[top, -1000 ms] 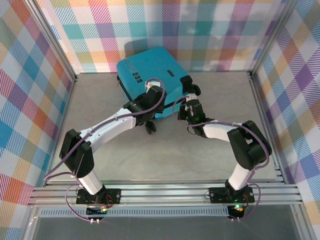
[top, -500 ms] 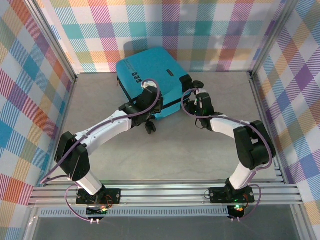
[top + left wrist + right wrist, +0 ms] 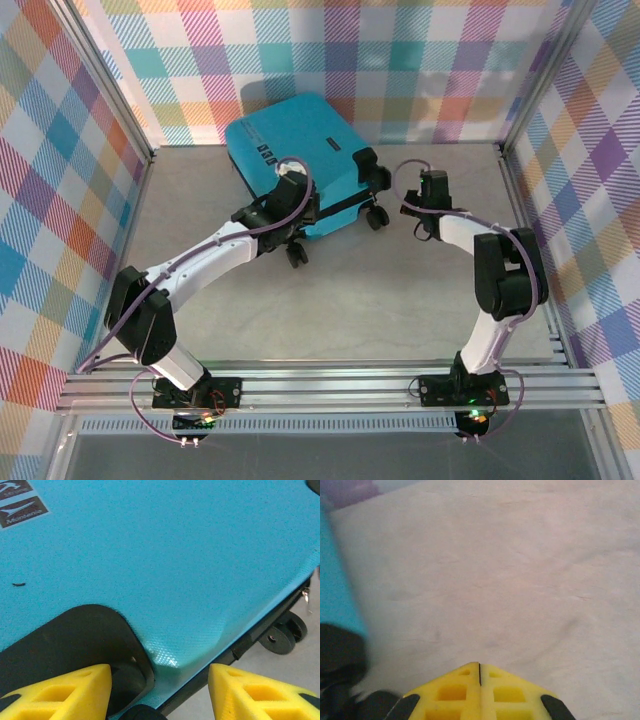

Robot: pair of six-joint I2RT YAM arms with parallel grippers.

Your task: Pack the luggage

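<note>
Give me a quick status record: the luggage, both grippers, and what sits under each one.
luggage: turquoise suitcase, closed, lying flat at the far middle of the table
wheels: black, on the suitcase's near-right end
left gripper: open, fingers apart over the shell's near edge beside a black recess; contact cannot be told
right gripper: shut, holding nothing, over bare table to the right of the suitcase, apart from it

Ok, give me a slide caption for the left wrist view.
Open left gripper close over the closed turquoise suitcase, black wheel at right.
</note>
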